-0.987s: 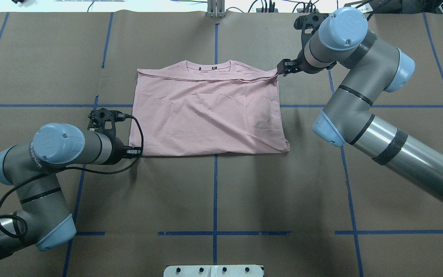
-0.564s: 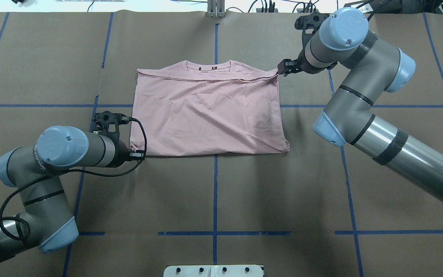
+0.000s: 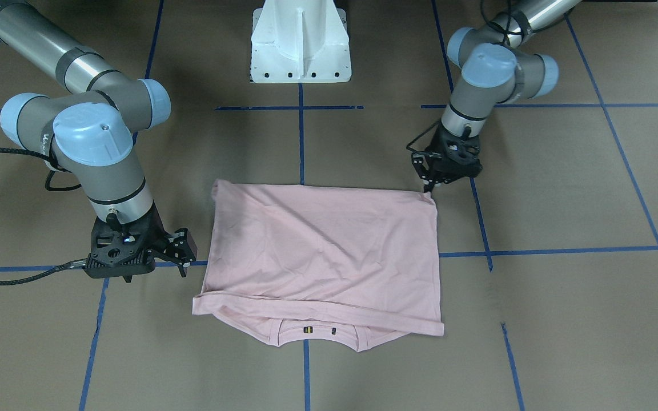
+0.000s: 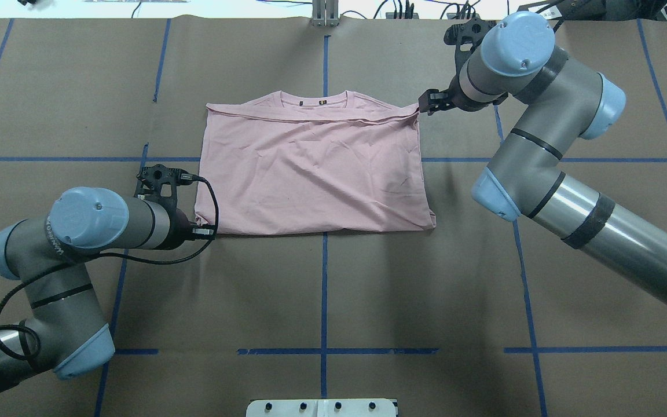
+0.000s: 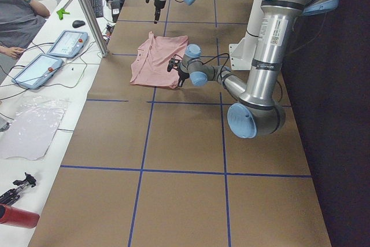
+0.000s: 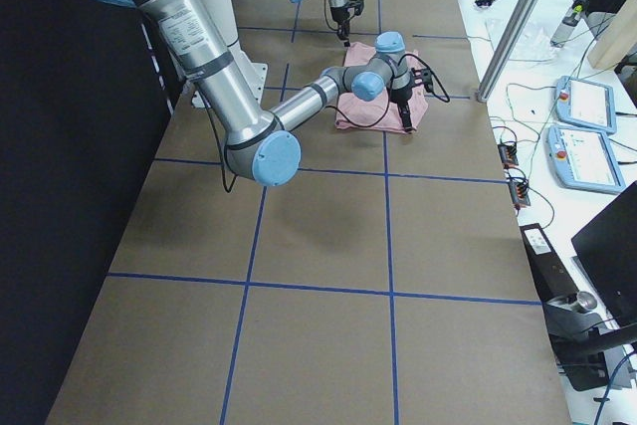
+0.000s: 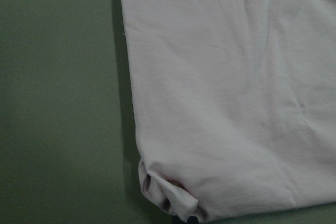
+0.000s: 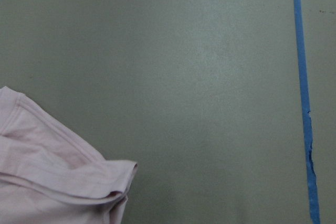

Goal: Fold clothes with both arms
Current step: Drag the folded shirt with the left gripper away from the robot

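The pale pink T-shirt [image 4: 310, 168] lies folded flat on the brown table, collar and neck tags at the far edge; its print is hidden. It also shows in the front view [image 3: 323, 251]. My left gripper [image 4: 205, 231] sits low at the shirt's near-left corner and is shut on it. The left wrist view shows that corner bunched [image 7: 168, 198]. In the front view this gripper [image 3: 429, 187] touches the corner. My right gripper [image 4: 424, 103] is open just beside the far-right corner, which lies loose in the right wrist view [image 8: 105, 182].
The white pedestal [image 3: 300, 40] stands at the robot's side of the table. Blue tape lines [image 4: 323, 289] cross the brown paper. An operators' bench with tablets [image 5: 52, 56] and a metal post [image 5: 87, 10] lies beyond the far edge.
My left arm shifted slightly toward the robot and back, staying at the shirt's near-left corner. The right arm and the shirt have barely moved.
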`<state>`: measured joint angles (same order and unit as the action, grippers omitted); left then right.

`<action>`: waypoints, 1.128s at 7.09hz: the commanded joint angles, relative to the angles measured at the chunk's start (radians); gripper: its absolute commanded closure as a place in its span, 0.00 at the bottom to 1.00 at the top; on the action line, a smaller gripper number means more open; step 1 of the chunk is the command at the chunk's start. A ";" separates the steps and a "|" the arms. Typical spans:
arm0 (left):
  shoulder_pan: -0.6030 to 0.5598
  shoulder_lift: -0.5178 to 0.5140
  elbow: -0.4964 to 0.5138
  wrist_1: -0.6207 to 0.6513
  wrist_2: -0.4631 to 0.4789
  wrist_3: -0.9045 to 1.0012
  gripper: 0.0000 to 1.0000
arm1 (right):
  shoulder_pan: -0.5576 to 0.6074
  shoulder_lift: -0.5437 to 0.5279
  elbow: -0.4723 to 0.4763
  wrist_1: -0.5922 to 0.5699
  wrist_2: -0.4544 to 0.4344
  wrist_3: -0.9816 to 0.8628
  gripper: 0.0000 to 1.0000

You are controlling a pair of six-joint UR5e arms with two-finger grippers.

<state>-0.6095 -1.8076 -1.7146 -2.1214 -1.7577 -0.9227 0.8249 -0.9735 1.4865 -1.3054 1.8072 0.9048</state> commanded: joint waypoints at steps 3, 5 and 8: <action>-0.318 -0.311 0.575 -0.128 -0.002 0.367 1.00 | -0.006 0.002 0.001 0.000 -0.003 0.016 0.00; -0.354 -0.567 0.931 -0.218 0.076 0.397 1.00 | -0.012 0.012 0.001 0.002 -0.002 0.037 0.00; -0.389 -0.434 0.818 -0.362 0.014 0.406 0.00 | -0.039 0.074 -0.021 -0.006 -0.003 0.173 0.01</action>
<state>-0.9767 -2.2988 -0.8300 -2.4351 -1.7017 -0.5227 0.8048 -0.9410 1.4820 -1.3061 1.8052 0.9884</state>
